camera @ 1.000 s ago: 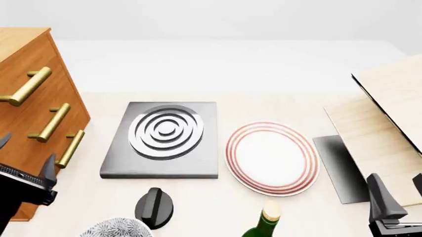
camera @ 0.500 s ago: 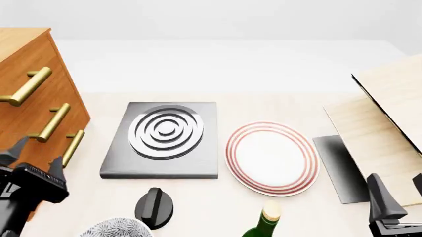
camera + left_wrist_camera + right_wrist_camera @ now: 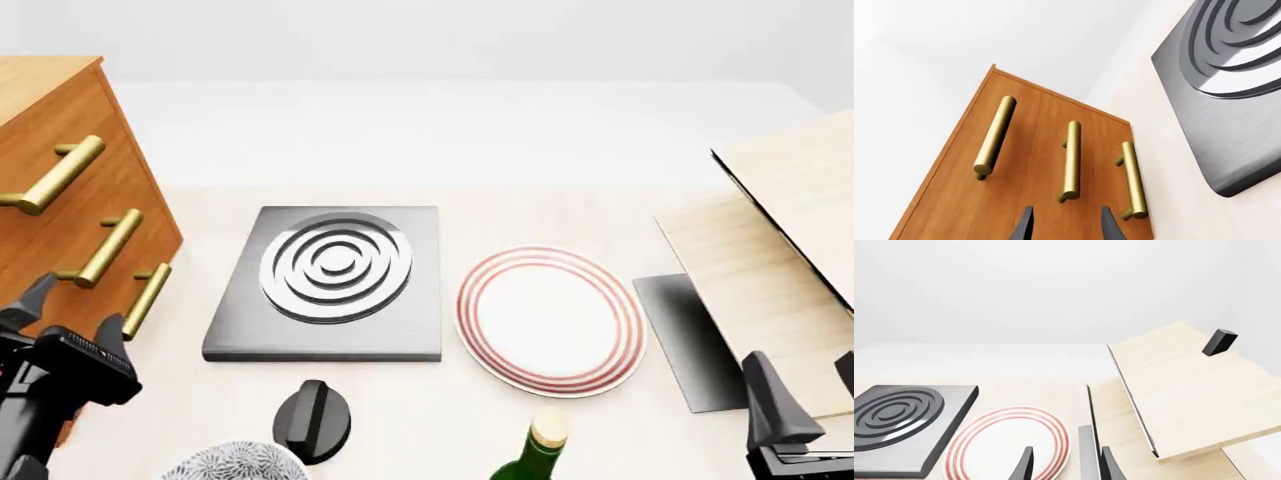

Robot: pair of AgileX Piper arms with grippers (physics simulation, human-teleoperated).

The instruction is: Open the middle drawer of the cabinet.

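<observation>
Now the left gripper (image 3: 64, 312) is by the cabinet (image 3: 54, 200).
Its two fingers are spread apart and hold nothing, just in front of the middle drawer (image 3: 1047, 165) and its brass handle (image 3: 102, 247). The drawer is closed. The right gripper (image 3: 1066, 465) is also spread, to the right of the plate (image 3: 551, 320).

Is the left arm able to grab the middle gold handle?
Probably yes: the left tool is open, close to the cabinet, and nothing sits between it and the middle drawer's handle.
</observation>
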